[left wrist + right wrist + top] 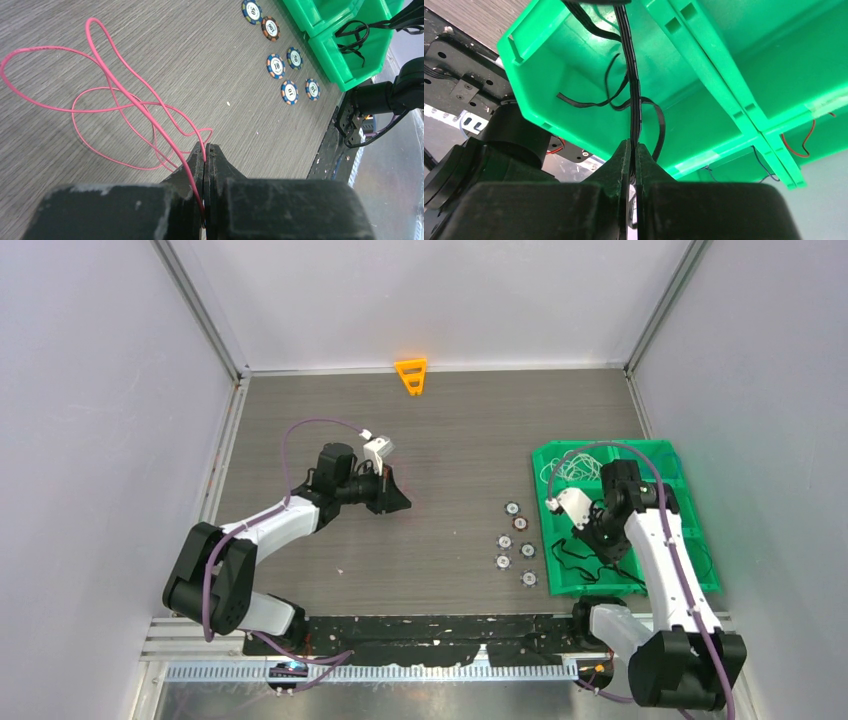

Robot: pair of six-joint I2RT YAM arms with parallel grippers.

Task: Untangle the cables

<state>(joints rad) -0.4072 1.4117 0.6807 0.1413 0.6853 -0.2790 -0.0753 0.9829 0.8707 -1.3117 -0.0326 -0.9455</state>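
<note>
While left tool (205, 146) pinches pink cable (134, 102) on table (250, 165), right tool (633, 145) clamps black cable (632, 75) in bin (554, 55)

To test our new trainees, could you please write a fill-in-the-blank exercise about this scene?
The right pincer grips a cable coloured ___.
The left pincer holds a pink cable over the ___.
Beside the green tray lie ___ poker chips.
Missing words: black, table, six.

Chips (515, 540) left of tray (702, 552), cable (570, 558) in tray
</note>
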